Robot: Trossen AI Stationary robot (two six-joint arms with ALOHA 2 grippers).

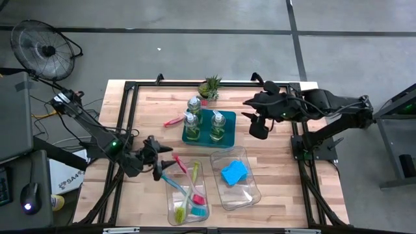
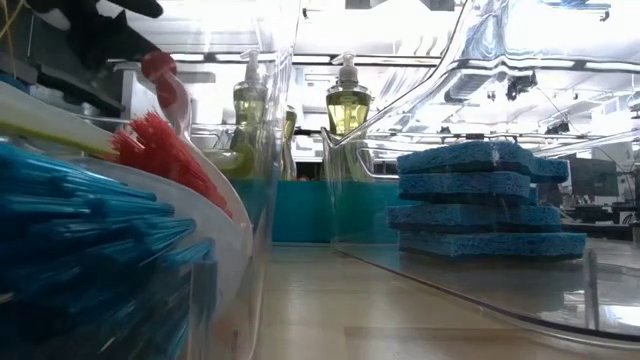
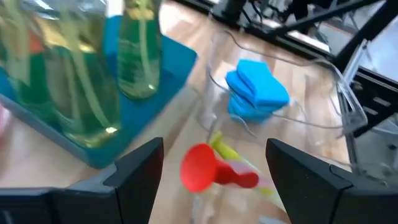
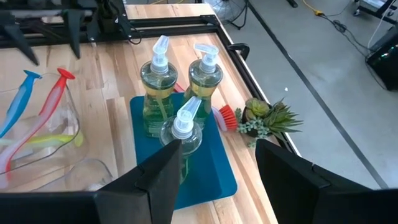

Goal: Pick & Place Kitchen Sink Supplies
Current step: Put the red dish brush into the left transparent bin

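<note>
- While most supplies are already sorted, one red-pink dish brush (image 1: 173, 121) is seen lying loose on the table (image 1: 273, 195), left of the teal tray (image 1: 209, 138) in the centre of the high view; it is judged to be the item not yet binned.
- Three soap pump bottles (image 1: 217, 121) are stood upright on the tray, grouped so they are kept together and stable.
- Long-handled brushes (image 1: 188, 192) in red-pink, blue and yellow-green are laid in the left clear bin (image 1: 170, 195), lower centre of the high view, handles propped over its rim because of their length.
- Blue sponges (image 1: 234, 172) are stacked in the right clear bin (image 1: 253, 195); the stack is seen flat in the low view.
- Left gripper (image 1: 161, 162) is held at the upper end of the brush bin, fingers apart with nothing clamped; a red brush handle end (image 3: 205, 171) is seen between them but untouched.
- Right gripper (image 1: 259, 127) is hung just right of the tray, fingers spread and empty, looking towards the bottles.
- A potted plant (image 1: 210, 86) is left at the table's upper edge, not part of the job.
</note>
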